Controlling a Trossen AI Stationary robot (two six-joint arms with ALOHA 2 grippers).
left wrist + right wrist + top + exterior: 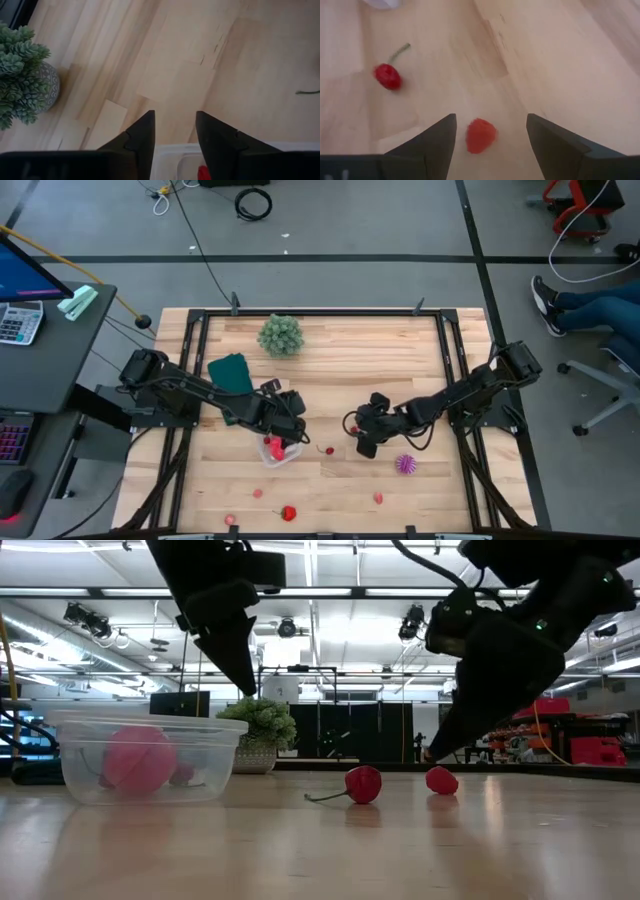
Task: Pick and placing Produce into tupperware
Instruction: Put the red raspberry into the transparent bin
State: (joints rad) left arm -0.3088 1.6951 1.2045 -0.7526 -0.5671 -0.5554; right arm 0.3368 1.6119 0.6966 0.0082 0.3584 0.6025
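The clear tupperware sits on the table with a pink ball and a red piece inside. My left gripper is open and hangs above the tupperware's far rim. My right gripper is open, slanting down, with its fingers on either side of a small red produce piece that lies on the table. A red cherry with a thin stem lies between that piece and the tupperware. A spiky purple piece rests near the right gripper.
A bushy pale-green potted plant stands near the far edge, with a dark green flat piece beside the left arm. More small pink and red pieces lie scattered toward the near edge. A seated person's legs show beyond the table's right side.
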